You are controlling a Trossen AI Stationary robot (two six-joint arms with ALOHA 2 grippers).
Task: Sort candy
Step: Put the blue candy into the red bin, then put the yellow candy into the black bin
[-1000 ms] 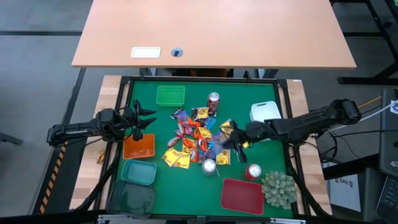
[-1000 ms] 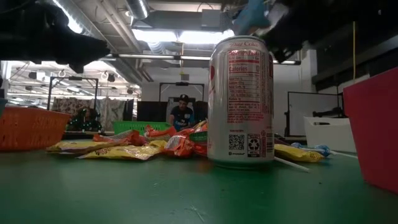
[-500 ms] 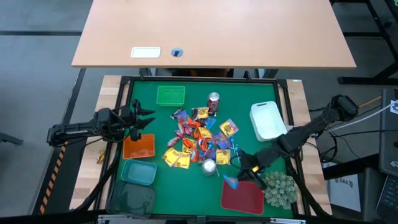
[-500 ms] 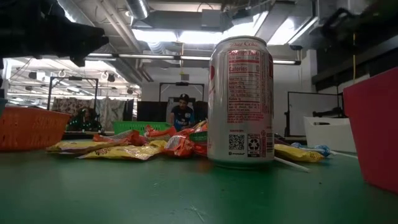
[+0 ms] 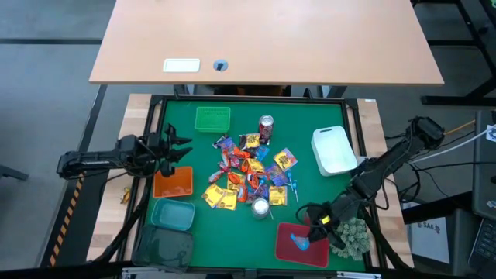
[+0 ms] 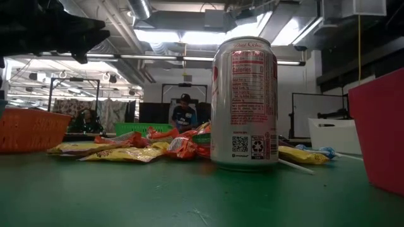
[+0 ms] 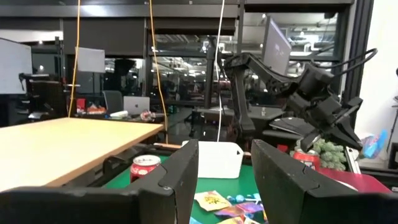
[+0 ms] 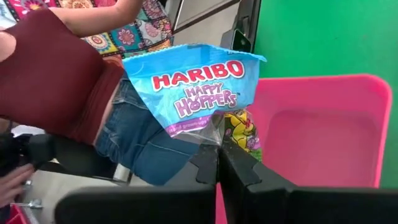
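The candy lies as a heap of small wrapped packets [image 5: 248,174] in the middle of the green mat, also seen in the low view [image 6: 126,150]. My right gripper [image 5: 312,227] is over the red bin [image 5: 288,253] at the near right. It is shut on a blue Haribo packet [image 8: 193,87]. My left gripper [image 5: 183,147] waits open at the table's left, above the orange bin [image 5: 172,186], with nothing between its fingers [image 7: 180,180]. My right gripper pinches the blue packet by one edge [image 8: 211,132] between its two fingers. The fingers slant down toward the table's near-left. The packet sticks out flat beyond the fingertips and is lifted clear above the red bin [image 8: 323,130].
Two drink cans [image 5: 266,124] [image 5: 260,207] stand by the heap. A spiky plant [image 5: 353,234] is beside the red bin. Green [image 5: 212,118], white [image 5: 333,149], teal [image 5: 172,215] and dark green [image 5: 163,248] bins ring the mat. A person stands beyond the table [image 8: 74,81].
My right gripper, shut on the blue packet, has swung from the right side of the candy heap toward the table's near edge. It now hangs over the red bin, its wrist has rolled, and the packet has stayed lifted clear.
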